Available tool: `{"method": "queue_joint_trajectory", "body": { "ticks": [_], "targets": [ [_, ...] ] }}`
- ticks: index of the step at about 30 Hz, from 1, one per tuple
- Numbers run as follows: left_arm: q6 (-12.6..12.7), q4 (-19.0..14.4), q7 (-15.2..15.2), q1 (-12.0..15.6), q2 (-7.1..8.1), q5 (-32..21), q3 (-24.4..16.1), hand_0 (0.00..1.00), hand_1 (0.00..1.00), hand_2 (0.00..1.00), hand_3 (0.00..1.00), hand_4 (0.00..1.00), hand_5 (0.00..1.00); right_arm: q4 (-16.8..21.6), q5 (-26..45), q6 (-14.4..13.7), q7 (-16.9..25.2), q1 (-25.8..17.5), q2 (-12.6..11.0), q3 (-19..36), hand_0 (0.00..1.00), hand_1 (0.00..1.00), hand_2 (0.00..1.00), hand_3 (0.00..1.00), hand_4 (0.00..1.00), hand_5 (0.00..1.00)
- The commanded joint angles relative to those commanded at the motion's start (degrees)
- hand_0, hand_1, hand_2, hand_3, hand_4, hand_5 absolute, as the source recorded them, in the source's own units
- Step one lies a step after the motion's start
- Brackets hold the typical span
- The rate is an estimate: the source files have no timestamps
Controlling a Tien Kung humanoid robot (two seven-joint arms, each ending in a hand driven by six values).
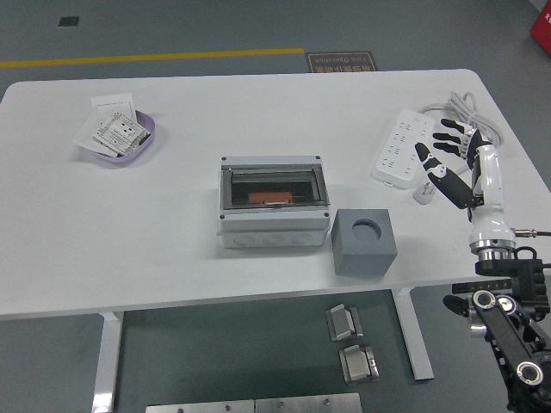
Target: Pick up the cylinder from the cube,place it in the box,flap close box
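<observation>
A grey cube [364, 242] with an empty round hole in its top stands near the table's front edge. To its left sits a grey box [273, 204] with its clear flap down; an orange cylinder [270, 198] lies inside, seen through the lid. My right hand [454, 157] hovers far to the right of the cube, over the table's right side, fingers spread and holding nothing. The left arm does not show.
A white power strip [401, 156] with its cable [469, 110] lies right beside my right hand. A purple dish [146, 144] with paper cards sits at the far left. The white table [172, 249] has its right edge close to my forearm.
</observation>
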Motion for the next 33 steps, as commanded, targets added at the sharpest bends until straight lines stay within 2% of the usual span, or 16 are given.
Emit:
{"method": "queue_joint_trajectory", "body": {
  "ticks": [14, 33],
  "targets": [
    [-0.6, 0.0, -2.2, -0.1, -0.33, -0.2, 0.5, 0.647, 0.653, 0.561, 0.672, 0.702, 0.338, 0.9, 0.6, 0.1, 0.0, 0.0, -0.3, 0.8, 0.686, 0.601, 0.652, 0.726, 0.926, 0.457],
    [-0.6, 0.0, -2.0, -0.2, -1.22, -0.2, 0.0, 0.647, 0.653, 0.566, 0.673, 0.703, 0.339, 1.1, -0.6, -0.1, -0.6, -0.3, -0.3, 1.2, 0.683, 0.6, 0.652, 0.726, 0.924, 0.459]
  ]
}}
